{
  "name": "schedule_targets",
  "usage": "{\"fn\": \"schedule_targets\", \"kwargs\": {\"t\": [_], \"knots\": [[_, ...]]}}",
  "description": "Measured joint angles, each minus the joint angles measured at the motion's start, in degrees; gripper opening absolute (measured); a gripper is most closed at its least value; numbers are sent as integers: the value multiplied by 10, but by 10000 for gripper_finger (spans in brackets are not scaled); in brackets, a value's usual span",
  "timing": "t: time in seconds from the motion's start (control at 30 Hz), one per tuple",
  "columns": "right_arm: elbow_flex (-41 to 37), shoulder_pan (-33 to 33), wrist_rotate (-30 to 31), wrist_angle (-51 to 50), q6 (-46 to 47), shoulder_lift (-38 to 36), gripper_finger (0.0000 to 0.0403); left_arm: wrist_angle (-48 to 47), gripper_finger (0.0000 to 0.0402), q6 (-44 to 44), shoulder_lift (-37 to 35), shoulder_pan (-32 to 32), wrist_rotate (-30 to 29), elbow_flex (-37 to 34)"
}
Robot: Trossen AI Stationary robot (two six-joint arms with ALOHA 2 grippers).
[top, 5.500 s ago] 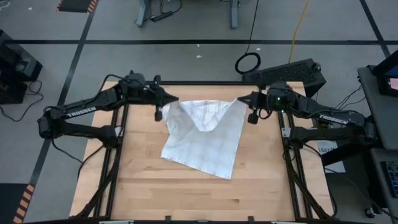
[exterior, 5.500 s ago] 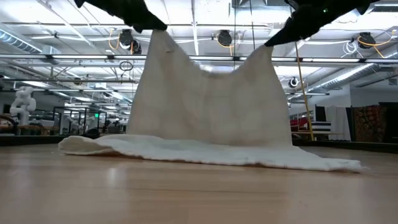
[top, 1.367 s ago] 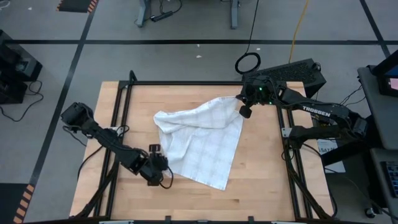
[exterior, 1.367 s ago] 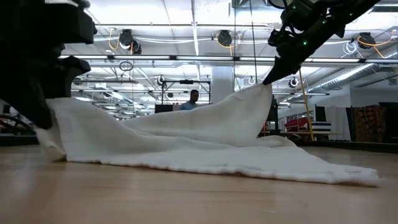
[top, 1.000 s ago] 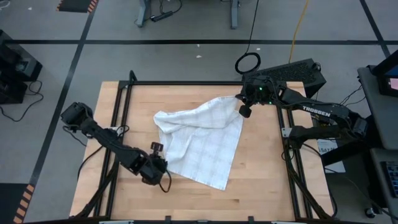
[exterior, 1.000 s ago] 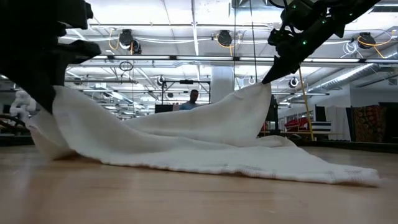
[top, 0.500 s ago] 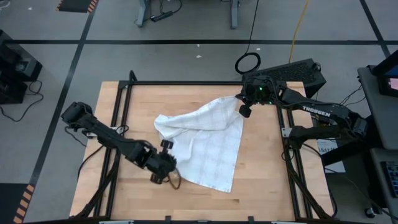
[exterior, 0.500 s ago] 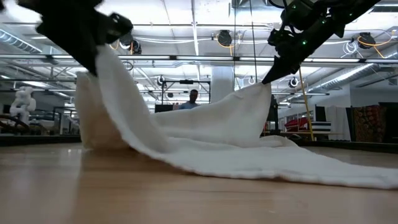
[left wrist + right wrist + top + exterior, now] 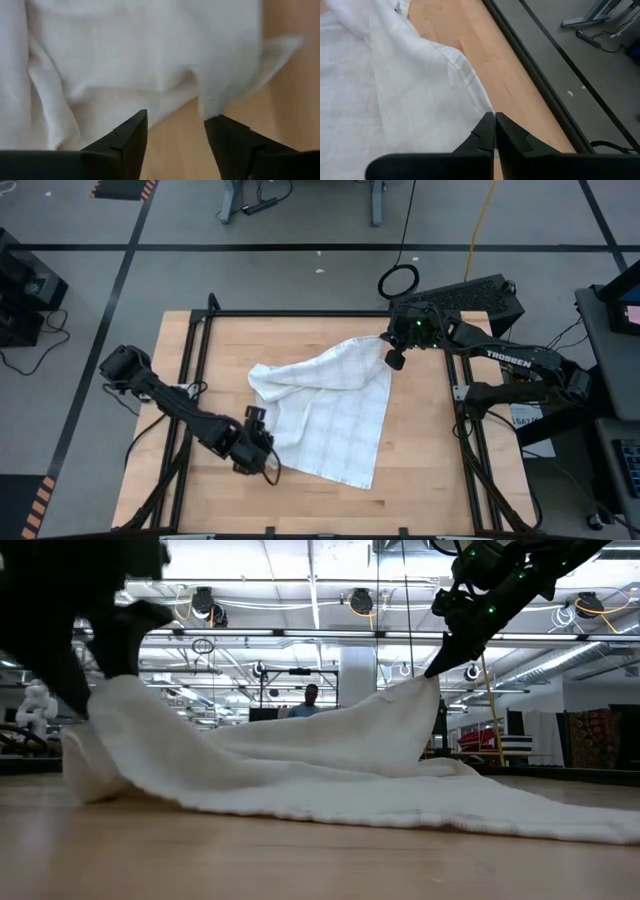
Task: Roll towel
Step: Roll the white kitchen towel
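The towel (image 9: 335,405), white with a faint plaid grid, lies spread over the middle of the wooden table. Its far right corner is raised and its left part is bunched in a low hump (image 9: 120,710). My right gripper (image 9: 395,360) is shut on that raised corner. My left gripper (image 9: 260,444) stands open at the towel's near left edge. In the left wrist view the gap between its fingers (image 9: 175,117) is empty, and a loose flap of cloth (image 9: 225,95) lies just beyond the fingertips. Whether that flap touches a fingertip I cannot tell. My right gripper pinches the towel's far right corner (image 9: 485,111) between its two fingers, at a hemmed edge. The fingers slant down from the far right. The corner is lifted clear of the table (image 9: 425,685), and the cloth slopes down from it, slack, onto the wood.
A black frame rail (image 9: 300,313) runs along the table's far edge, close behind my right gripper (image 9: 540,75). Bare wood (image 9: 300,500) lies between the towel and the near edge. A dark keyboard-like object (image 9: 470,295) sits beyond the far right corner. A person (image 9: 312,698) stands far off in the room.
My left gripper carried the towel's near left edge up and toward the right. It then drew back left and lower and opened, letting go. That edge, raised in a tall peak half a second ago, has dropped into a low hump. My right gripper moved lower, then kept still.
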Motion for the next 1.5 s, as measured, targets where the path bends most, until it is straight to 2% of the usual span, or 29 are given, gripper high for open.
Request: {"fn": "schedule_targets", "kwargs": {"t": [0.07,0.17,0.27,0.43,0.53,0.77,0.9,1.03,1.23,1.33,1.5], "knots": [[0,0,0,0,0,0,0,43,203,-5,-7,5,-4,-35],[0,0,0,-1,1,0,0,127,203,-19,-8,9,20,-77],[0,1,0,-3,2,0,0,182,203,-58,-11,7,53,-84],[0,1,-1,-7,2,0,0,130,203,-146,-45,-17,73,-83],[0,1,-2,-8,2,0,0,96,203,-183,-49,-32,41,-100],[0,1,-2,-11,6,0,0,281,198,-154,-36,-30,-13,-175],[0,1,-2,-11,5,0,0,296,172,-135,-21,-3,-29,-188],[0,1,-2,-7,5,0,0,312,130,-67,-12,29,-24,-190],[0,1,-2,-14,6,0,0,322,16,-2,-1,74,97,-188],[0,1,-2,-13,5,0,0,280,9,1,-10,77,169,-180],[0,1,-2,-13,2,0,0,112,4,-5,-38,64,245,-134]]}}
